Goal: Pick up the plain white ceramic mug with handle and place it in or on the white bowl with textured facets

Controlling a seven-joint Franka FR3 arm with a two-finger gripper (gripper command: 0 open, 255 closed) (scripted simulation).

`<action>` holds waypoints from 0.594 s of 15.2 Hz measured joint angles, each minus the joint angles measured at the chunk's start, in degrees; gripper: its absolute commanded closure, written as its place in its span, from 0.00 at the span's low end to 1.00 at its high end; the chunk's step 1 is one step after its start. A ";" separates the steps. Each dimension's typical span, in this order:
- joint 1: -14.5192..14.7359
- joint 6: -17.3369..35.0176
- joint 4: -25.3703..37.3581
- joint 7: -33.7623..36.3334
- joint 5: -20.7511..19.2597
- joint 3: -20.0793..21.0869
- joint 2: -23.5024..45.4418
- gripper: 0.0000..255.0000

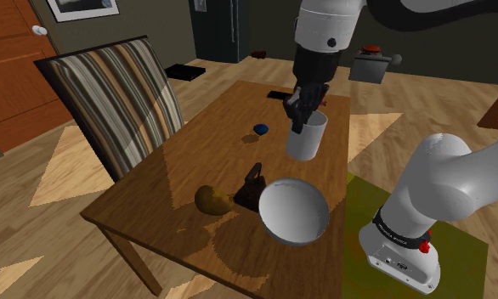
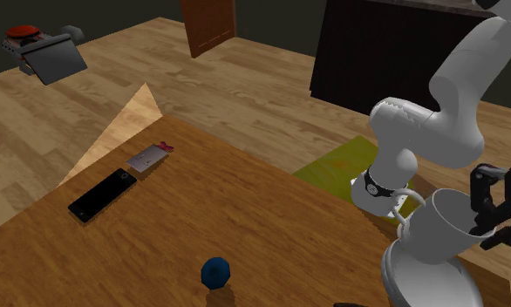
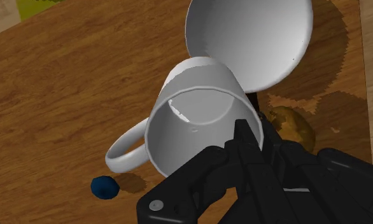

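Wooden worktop (image 1: pixel 196 161) beside a striped chair (image 1: pixel 120 93) carries the white bowl (image 1: pixel 294 212), and the white mug (image 1: pixel 307 136) hangs near it, apparently clear of the wood, with jaws clamped on its rim wall across from the handle (image 3: pixel 125 153) — likely stiff, slick, chippable, yet light enough for that pinch.

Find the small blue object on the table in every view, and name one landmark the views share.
Shoulder view: small blue object on the table, just left of the white mug.
Second exterior view: blue object near the bottom edge, left of the mug.
Wrist view: blue object beside the mug's handle.
Shared landmark: the white mug.
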 measured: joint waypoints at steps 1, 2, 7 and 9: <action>0.43 -0.36 0.53 1.44 0.80 1.26 -0.03 1.00; 1.01 -0.68 0.98 3.18 1.83 2.83 -0.19 1.00; 1.77 1.36 -1.37 4.72 3.33 4.81 -0.72 1.00; 1.84 2.79 -2.75 4.70 3.64 5.23 -0.68 1.00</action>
